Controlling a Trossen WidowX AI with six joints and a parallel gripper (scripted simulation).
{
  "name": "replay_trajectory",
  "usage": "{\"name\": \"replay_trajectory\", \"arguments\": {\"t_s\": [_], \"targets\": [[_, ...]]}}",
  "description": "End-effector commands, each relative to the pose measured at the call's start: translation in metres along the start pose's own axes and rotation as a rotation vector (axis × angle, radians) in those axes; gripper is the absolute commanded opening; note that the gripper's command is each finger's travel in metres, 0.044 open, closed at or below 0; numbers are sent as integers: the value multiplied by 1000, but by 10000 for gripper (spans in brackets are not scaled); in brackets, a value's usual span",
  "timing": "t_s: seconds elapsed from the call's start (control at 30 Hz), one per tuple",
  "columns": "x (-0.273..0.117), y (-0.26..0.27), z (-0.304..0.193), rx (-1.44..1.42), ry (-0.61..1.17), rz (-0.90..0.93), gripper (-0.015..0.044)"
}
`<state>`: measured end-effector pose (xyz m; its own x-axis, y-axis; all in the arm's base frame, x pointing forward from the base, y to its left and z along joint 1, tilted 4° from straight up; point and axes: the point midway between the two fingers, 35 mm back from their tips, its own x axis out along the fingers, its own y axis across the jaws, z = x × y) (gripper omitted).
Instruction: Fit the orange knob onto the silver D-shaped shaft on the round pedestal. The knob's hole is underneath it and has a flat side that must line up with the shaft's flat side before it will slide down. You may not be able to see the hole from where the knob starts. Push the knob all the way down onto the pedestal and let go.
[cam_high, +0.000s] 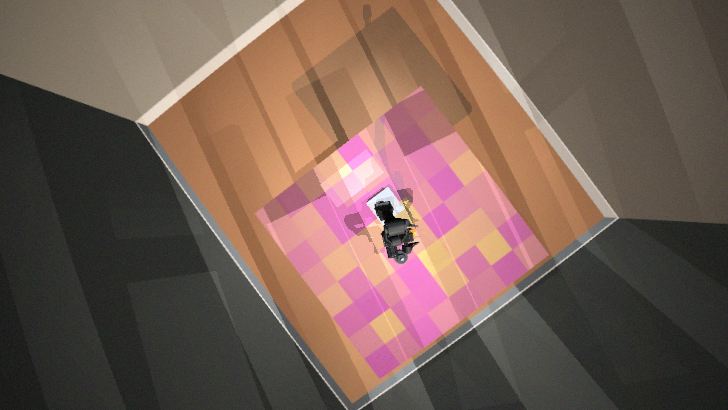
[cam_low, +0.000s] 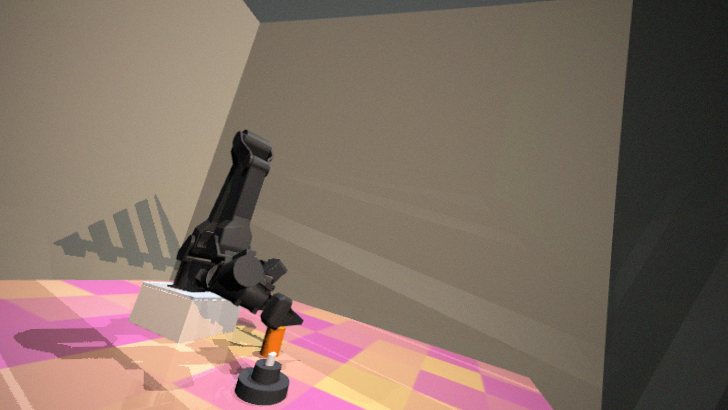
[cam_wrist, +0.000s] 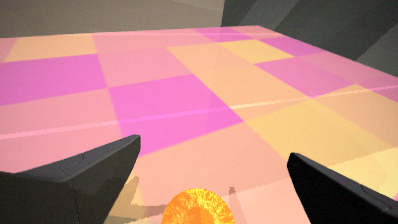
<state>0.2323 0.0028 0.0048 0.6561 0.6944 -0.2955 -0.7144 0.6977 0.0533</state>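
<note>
My arm: matte black and dark grey, blocky segments, rounded joint housings, thick cylindrical wrist section, dark wedge-shaped fingers tapering to narrow tips.
</note>
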Motion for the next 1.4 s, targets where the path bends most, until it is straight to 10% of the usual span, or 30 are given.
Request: {"name": "replay_trajectory", "arguments": {"t_s": [0.0,0.27,0.7,1.37], "targets": [[-8,2,23,-8,-3,0,440],[-9,3,36,16,58,12,440],[-16,5,63,1,1220,-3,440],[-17,5,63,242,1225,-184,440]]}}
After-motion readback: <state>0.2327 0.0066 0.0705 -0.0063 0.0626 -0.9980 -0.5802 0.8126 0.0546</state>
